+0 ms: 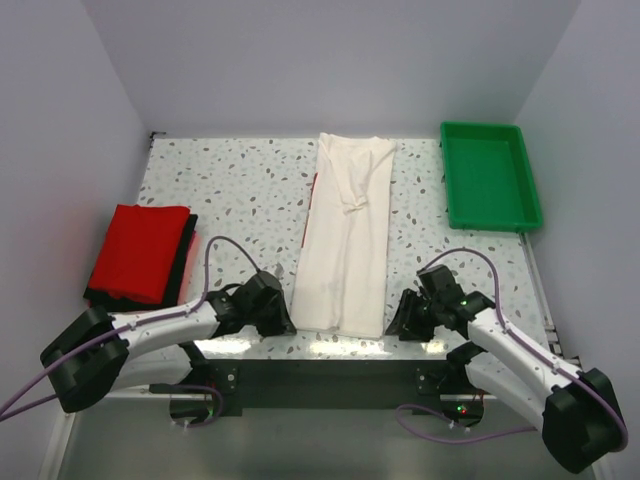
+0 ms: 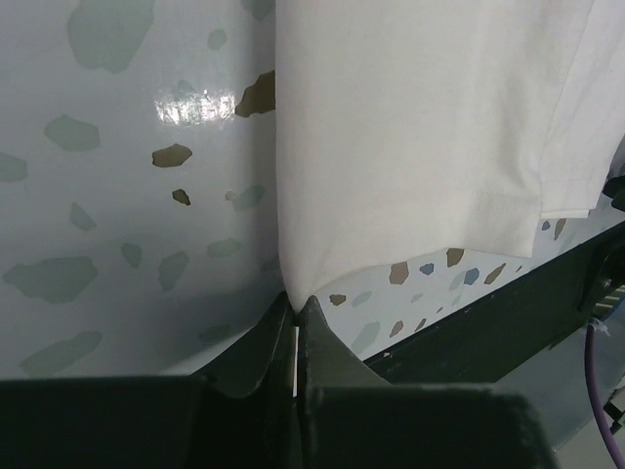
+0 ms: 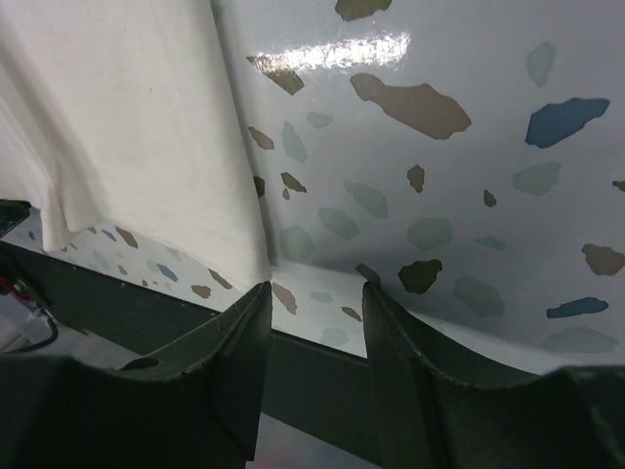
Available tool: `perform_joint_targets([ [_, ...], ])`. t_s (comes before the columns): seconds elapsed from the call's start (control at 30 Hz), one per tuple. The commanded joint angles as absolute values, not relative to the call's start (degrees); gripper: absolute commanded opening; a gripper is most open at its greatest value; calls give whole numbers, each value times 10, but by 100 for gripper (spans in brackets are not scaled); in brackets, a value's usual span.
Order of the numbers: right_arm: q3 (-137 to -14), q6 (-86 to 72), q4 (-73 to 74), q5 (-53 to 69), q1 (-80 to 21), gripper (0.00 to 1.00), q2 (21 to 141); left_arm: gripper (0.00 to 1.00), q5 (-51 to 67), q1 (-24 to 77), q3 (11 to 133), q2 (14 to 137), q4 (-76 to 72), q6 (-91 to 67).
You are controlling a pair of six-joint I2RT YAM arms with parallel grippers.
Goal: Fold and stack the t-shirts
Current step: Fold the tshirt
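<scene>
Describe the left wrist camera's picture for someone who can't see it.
The left claw is pinched shut on the near corner of a cream-white t-shirt, which lies flat on a speckled table. The table's dark front edge runs along the lower right.

Assessed as a robotics lab test cell. Noted plain pale walls (image 1: 330, 60) closing in the back and both sides. Noted a glossy speckled bench (image 1: 230, 190) edged by a dark metal frame (image 1: 320, 375) at the near side. Recorded two white-and-black machines fixed side by side there: left arm (image 1: 165, 325) and right arm (image 1: 515, 345), with purple cables (image 1: 207, 262) looped in the open. Found only staged items: cream-white t-shirt (image 1: 345, 240) at centre, red t-shirt (image 1: 140, 250) at left, green tray (image 1: 490, 222) at far right.
</scene>
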State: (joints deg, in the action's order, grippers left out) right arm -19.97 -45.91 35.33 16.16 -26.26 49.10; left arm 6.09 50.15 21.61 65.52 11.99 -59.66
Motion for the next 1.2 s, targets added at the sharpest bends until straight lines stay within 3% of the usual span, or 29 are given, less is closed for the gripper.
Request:
perform_joint_targets([
  [0.0,-192,-480,339,188,-265,46,489,2,35,511,198,648,184,-605],
  [0.23,-192,-499,296,203,-270,46,514,5,36,511,205,633,192,-598],
  [0.57,-176,-554,248,172,-346,46,549,45,8,511,237,592,260,-601],
  [0.8,-166,-571,224,164,-357,42,565,49,-47,504,252,591,269,-611],
  [1.17,-155,-570,211,166,-363,38,584,46,-18,473,251,633,177,-570],
])
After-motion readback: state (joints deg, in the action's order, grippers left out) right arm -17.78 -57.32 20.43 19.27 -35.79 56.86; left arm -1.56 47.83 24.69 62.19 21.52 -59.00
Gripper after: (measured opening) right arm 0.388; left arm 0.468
